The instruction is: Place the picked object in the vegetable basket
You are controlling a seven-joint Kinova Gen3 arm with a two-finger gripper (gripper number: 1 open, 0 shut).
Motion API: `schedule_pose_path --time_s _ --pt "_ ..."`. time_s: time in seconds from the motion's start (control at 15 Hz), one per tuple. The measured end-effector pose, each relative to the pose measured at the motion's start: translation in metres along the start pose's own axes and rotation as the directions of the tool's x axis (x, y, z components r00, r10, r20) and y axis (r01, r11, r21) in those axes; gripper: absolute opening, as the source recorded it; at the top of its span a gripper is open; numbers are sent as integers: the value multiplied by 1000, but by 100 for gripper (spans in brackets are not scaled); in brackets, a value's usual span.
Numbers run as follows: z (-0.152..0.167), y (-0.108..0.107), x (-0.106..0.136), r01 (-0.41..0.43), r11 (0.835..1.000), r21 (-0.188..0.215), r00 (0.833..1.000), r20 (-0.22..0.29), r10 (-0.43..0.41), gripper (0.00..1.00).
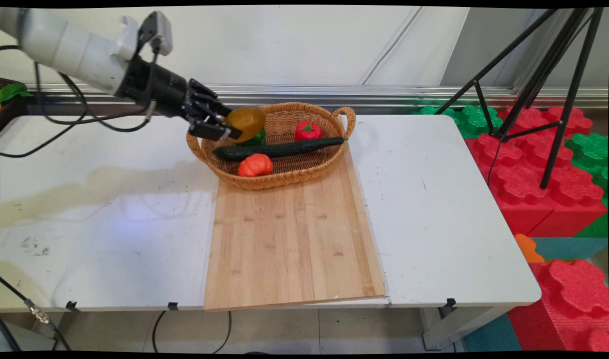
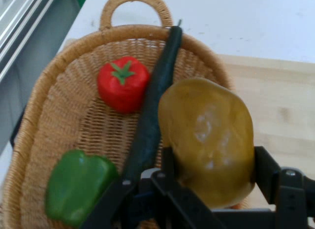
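Bamboo cutting board lay at the bench's near edge, wicker basket on the board's far end. My claw was clamped on a yellow-brown potato, held above the basket's left end. Inside the basket: cucumber lengthwise, tomato behind it, green pepper under the potato, orange tomato at the near rim.
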Motion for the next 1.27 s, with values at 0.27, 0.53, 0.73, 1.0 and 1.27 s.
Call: schedule_pose_path --time_s 0.27,0.53,0.73,1.0,1.27 --pt "36 -27 6 14 999 44 1000 8 -15 0" --pt "64 -48 4 16 997 70 999 39 -18 0" --pt "91 -60 -1 18 998 68 997 75 -23 0" --pt "120 -71 -3 24 997 69 995 98 -31 0" --pt "135 -78 -1 28 997 72 995 93 -34 100"
